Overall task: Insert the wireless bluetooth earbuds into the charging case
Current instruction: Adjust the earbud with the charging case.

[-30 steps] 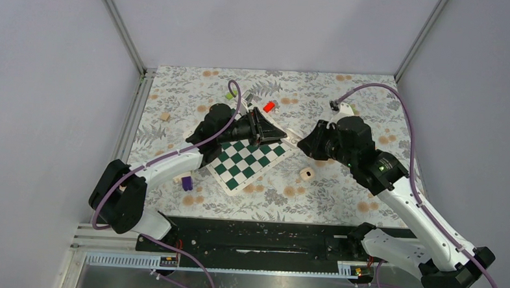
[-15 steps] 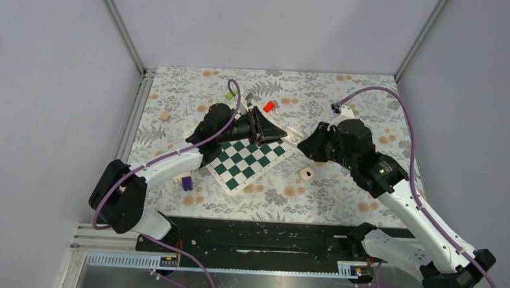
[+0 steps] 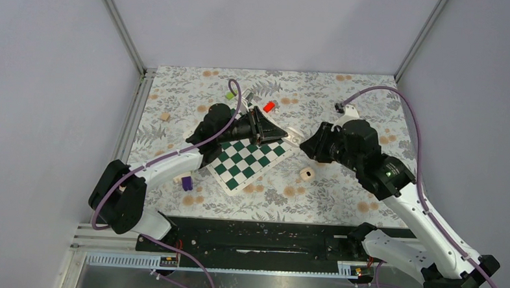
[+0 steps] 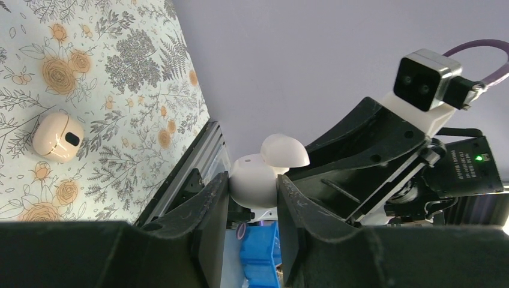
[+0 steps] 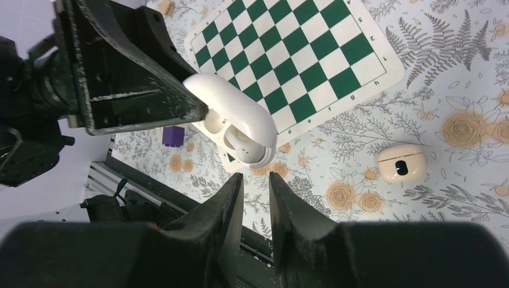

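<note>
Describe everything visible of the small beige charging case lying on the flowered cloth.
The charging case is a small, pale beige, rounded shell of smooth, faintly glossy plastic, with a dark oval hollow in its upper face. It lies flat on the flowered tablecloth, right of the chessboard and clear of it. Only the cloth touches it.

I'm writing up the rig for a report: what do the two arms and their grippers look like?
Both the left arm and right arm have white links with bulky black joints, and a purple cable loops along each. The left gripper and right gripper have black wedge-shaped fingers. A green light glows on the right arm.
</note>
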